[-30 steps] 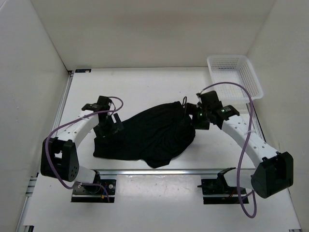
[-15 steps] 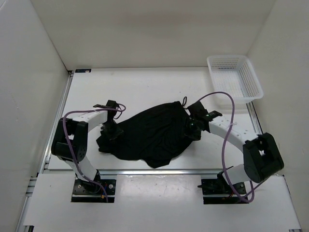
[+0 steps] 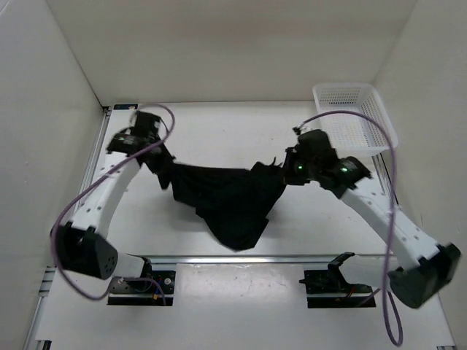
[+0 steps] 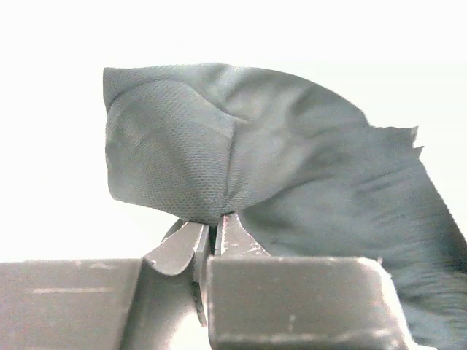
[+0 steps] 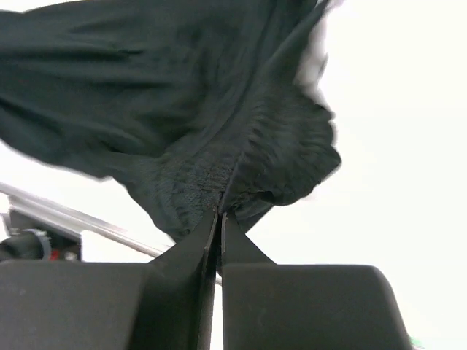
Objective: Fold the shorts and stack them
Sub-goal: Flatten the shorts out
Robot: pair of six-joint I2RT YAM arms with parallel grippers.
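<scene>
The top view shows the shorts (image 3: 230, 200) slung between the left gripper (image 3: 163, 171) at 9 o'clock and the right gripper (image 3: 289, 169) at 3 o'clock, with the white basket (image 3: 385, 124) at 2 o'clock. The left wrist view shows that gripper's fingers (image 4: 233, 237) pinching a fabric fold. The right wrist view shows its fingers (image 5: 237, 248) clamped on a gathered edge

Your top external view looks down from above and behind the robot and covers the whole table (image 3: 219, 131). Each wrist view looks out along its own fingers at close range, with the left gripper (image 4: 217, 224) or right gripper (image 5: 220, 217) low in frame. All three views share the shorts (image 3: 233, 200).
</scene>
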